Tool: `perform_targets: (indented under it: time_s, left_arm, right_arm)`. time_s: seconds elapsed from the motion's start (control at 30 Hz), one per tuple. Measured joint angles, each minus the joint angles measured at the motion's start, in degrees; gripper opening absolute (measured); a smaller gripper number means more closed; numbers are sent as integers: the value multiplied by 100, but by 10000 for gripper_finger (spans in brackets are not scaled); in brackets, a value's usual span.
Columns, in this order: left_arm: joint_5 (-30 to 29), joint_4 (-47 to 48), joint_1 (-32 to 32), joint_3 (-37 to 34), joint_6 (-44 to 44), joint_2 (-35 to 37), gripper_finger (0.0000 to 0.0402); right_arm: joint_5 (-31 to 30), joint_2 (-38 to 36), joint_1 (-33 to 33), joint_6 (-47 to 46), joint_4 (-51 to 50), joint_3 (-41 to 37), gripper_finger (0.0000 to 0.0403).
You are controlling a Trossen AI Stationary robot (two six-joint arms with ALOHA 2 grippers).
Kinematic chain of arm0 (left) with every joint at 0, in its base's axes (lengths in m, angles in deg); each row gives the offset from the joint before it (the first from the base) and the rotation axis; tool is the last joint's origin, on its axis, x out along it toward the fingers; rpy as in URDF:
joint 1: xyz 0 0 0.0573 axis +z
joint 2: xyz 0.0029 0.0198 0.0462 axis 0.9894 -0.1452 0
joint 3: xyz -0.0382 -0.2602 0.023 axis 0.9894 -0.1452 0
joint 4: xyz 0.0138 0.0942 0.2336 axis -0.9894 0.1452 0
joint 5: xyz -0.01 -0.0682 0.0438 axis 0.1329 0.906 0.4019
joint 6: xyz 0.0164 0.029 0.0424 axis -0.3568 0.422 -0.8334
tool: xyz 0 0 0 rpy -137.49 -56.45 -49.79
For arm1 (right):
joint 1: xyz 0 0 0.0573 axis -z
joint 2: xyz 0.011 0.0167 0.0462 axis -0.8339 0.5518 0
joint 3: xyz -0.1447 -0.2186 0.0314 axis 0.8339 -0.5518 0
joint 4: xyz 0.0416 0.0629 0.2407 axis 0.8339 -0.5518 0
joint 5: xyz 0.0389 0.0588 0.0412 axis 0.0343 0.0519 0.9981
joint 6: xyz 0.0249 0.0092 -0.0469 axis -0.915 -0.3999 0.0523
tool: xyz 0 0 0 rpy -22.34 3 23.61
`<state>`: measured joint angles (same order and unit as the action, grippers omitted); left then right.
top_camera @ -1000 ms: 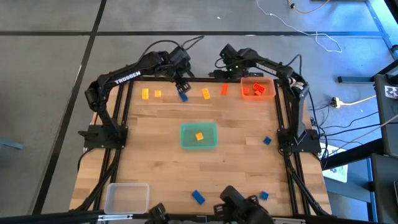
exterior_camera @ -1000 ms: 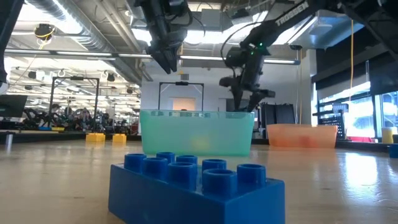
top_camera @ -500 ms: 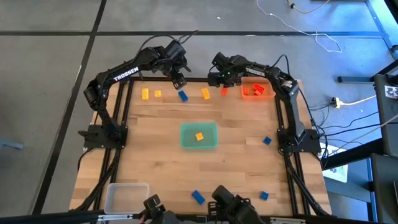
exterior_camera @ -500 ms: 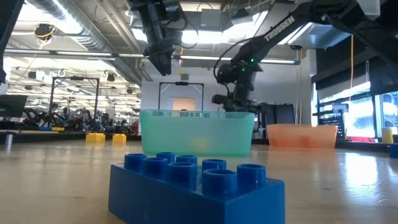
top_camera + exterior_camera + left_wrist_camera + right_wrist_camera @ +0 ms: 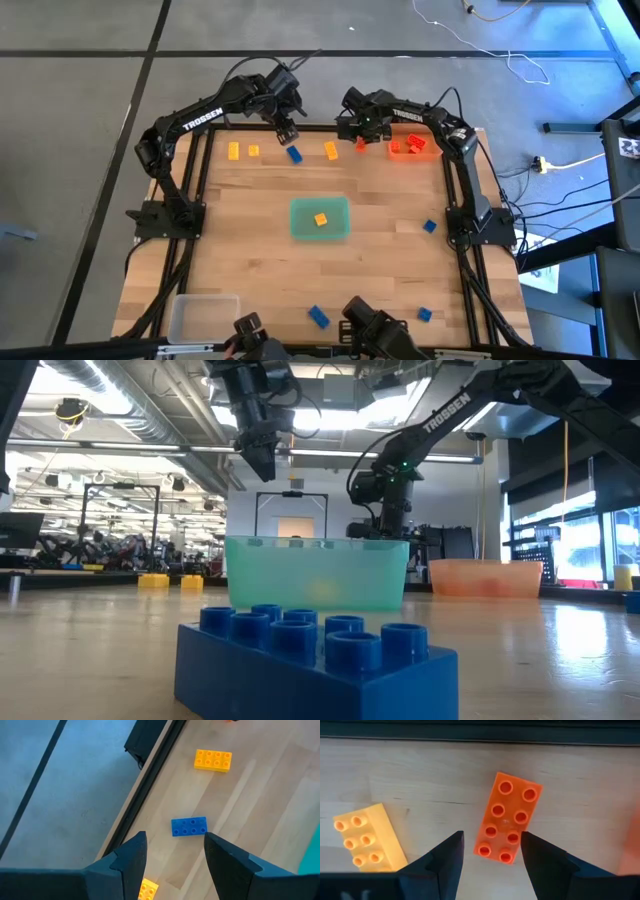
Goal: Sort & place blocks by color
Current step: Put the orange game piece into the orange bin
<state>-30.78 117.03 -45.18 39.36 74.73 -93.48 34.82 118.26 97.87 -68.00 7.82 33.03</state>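
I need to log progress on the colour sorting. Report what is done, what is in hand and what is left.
Done: orange-red plastic bricks lie in the orange square tray, and one yellow plastic brick in the green square tray.

In hand: nothing is gripped. The open right claw hangs over an orange-red brick; the open left claw over a blue brick.

Left: other yellow and blue bricks are loose on the wooden table; the clear square tray looks empty.

Yellow block (image 5: 148,890) cut off by edge, behind left gripper (image 5: 175,851).
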Motion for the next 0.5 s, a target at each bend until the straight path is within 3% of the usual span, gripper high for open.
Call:
perform_targets:
  time_s: [0.5]
  left_arm:
    - [-2,2,0,0,-131,-2,188]
  right_arm:
    - [-435,2,2,-299,130,-110,197]
